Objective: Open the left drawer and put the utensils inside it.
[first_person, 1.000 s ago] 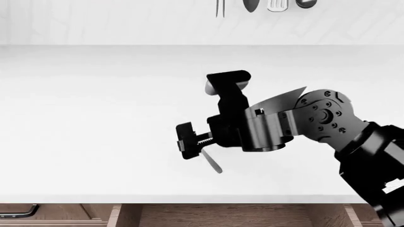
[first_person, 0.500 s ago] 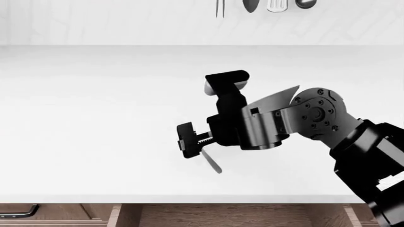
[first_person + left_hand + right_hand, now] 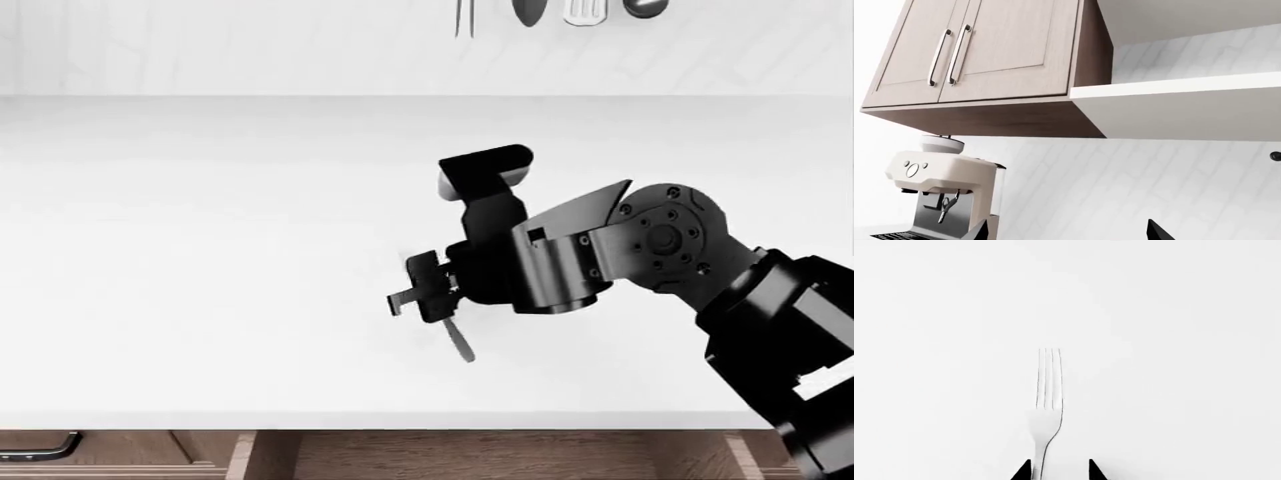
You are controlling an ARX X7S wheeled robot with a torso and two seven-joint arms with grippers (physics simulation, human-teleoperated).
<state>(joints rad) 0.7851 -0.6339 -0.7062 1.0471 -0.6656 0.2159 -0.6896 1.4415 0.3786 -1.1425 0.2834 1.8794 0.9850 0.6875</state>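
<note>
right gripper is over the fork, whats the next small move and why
Probably close the right gripper on the fork and lift it. In the right wrist view the handle runs between the two fingertips, which look parted, and the fork lies flat on the white counter. Below the counter edge the left drawer appears open to receive it.

slim silver fork (image 3: 1047, 410) flat on countertop (image 3: 200, 250), left drawer (image 3: 507, 455) open

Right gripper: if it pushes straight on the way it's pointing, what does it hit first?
The fork. In the right wrist view its handle runs between the right gripper fingertips, tines ahead. Past it there is only white countertop. Whether the gripper points down onto the counter or along it, I cannot tell; depth is unclear.
</note>
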